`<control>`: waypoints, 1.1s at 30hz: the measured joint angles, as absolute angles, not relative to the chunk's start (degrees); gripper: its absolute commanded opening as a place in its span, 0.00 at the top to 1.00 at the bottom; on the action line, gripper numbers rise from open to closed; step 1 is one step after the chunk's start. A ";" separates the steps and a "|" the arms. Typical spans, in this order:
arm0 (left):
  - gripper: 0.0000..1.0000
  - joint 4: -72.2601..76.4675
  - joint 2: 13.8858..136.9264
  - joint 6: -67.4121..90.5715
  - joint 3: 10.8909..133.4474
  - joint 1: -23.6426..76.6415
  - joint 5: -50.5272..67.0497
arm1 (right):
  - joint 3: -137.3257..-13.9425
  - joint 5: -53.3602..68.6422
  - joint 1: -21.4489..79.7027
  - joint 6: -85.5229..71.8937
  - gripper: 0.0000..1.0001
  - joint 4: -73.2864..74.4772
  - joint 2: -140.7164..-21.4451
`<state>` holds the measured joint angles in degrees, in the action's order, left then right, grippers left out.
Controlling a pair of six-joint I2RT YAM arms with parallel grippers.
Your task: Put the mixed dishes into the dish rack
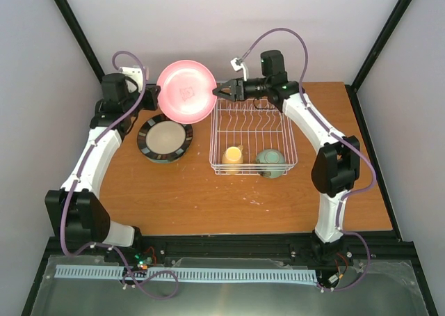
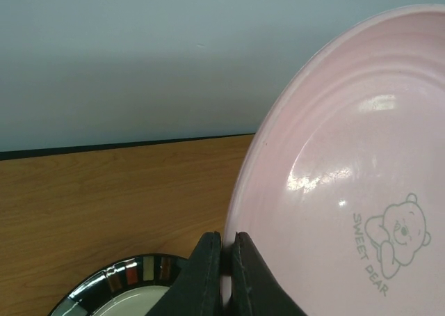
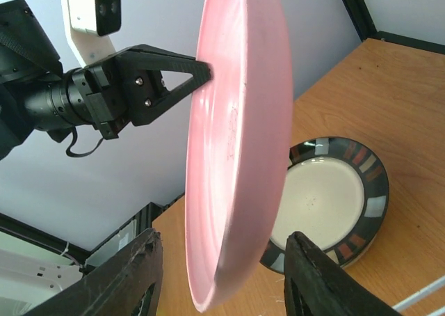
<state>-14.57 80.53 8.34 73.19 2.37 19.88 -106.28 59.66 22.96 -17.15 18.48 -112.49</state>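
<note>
My left gripper (image 1: 154, 95) is shut on the left rim of the pink plate (image 1: 186, 90) and holds it upright in the air at the back. The plate's face with a bear print shows in the left wrist view (image 2: 348, 191). My right gripper (image 1: 217, 91) is open, its fingers either side of the plate's right rim (image 3: 236, 156), not touching. The dark-rimmed plate (image 1: 165, 138) lies flat on the table below. The white wire dish rack (image 1: 252, 136) holds the yellow mug (image 1: 233, 155) and the mint green bowl (image 1: 270, 162) at its near end. The teal plate is out of view.
The wooden table (image 1: 208, 198) ends at a black frame at the back and sides. Grey walls enclose the cell. The rack's plate prongs (image 1: 254, 121) stand in its far half.
</note>
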 measured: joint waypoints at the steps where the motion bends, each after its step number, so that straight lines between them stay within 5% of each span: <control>1: 0.99 -14.46 80.66 8.47 73.19 2.37 19.90 | -106.65 59.68 23.11 -17.32 0.53 18.31 -112.77; 8: 0.99 -13.26 83.09 9.37 73.38 3.73 19.70 | -110.48 59.66 24.34 -18.09 0.57 18.22 -116.68; 16: 0.99 -11.60 85.01 10.17 73.80 7.88 19.03 | -112.40 56.75 24.99 -20.99 0.95 19.05 -120.44; 21: 0.94 -11.35 85.65 10.02 74.52 8.60 17.93 | -112.44 55.13 24.38 -20.36 0.97 19.66 -121.14; 26: 0.52 -11.60 86.15 10.59 74.54 9.30 16.84 | -112.46 53.15 24.91 -16.88 0.97 22.11 -120.81; 33: 0.11 -11.99 85.69 11.14 74.54 9.82 8.40 | -112.12 45.84 25.39 -13.26 0.97 27.16 -116.25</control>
<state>-11.99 85.69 11.14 74.54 9.82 8.40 -112.12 45.84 25.39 -13.26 27.16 -116.25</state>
